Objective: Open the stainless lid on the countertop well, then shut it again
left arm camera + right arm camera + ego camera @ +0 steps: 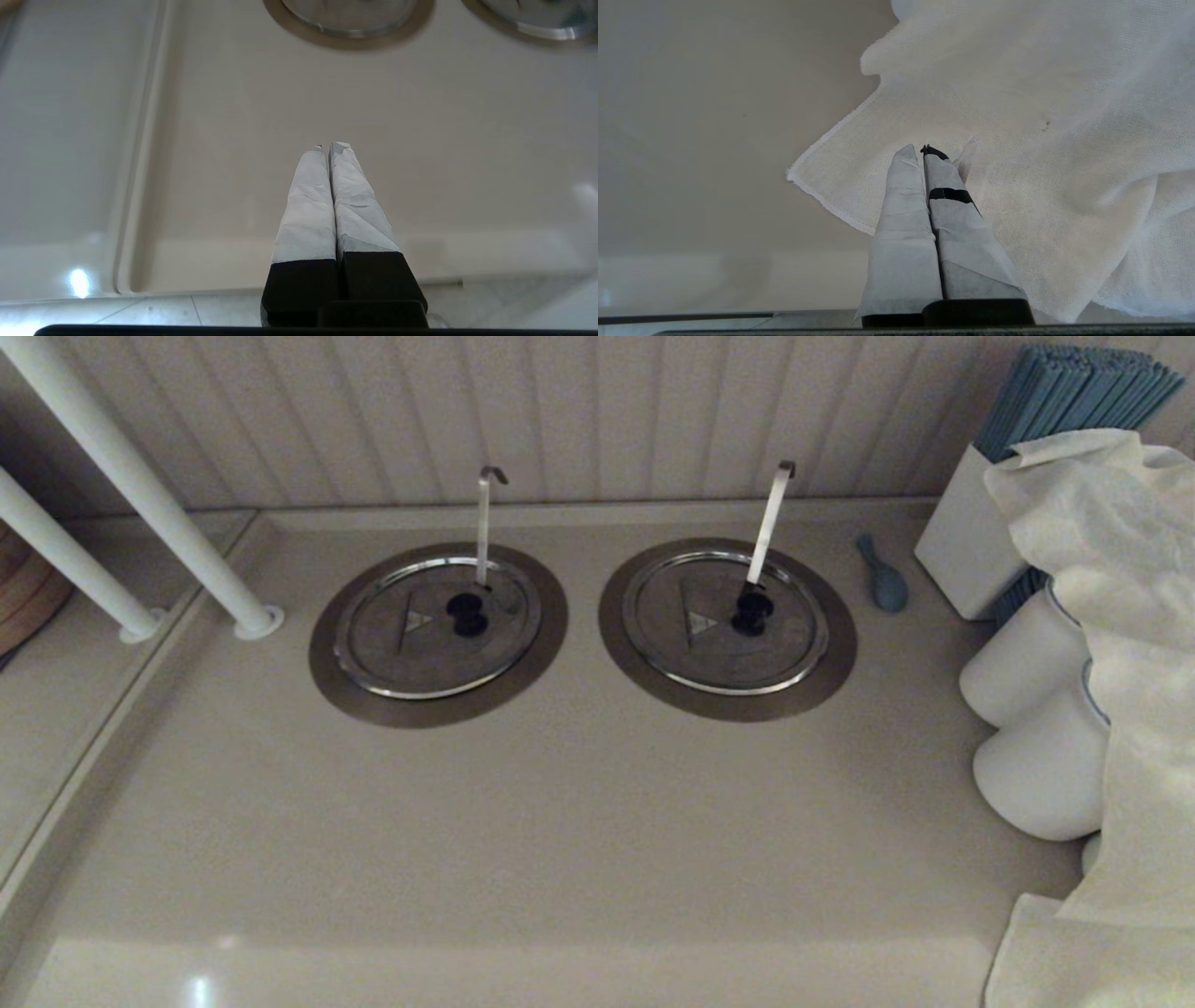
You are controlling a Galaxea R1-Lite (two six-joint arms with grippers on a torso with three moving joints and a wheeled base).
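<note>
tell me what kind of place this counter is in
Probably a food-service counter, like a canteen or buffet station: two round wells sunk into the countertop, each under a stainless lid with a utensil handle sticking up, plus stacked white containers under a cloth.

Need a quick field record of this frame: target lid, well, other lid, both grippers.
target lid: the stainless lid, seated flat, closed
well: the countertop well, covered, only its flange shows
handle: slim hooked utensil handle, upright
other lid: twin lid, also closed
left gripper: shut, empty, short of the wells
right gripper: shut, empty, over white cloth
</note>
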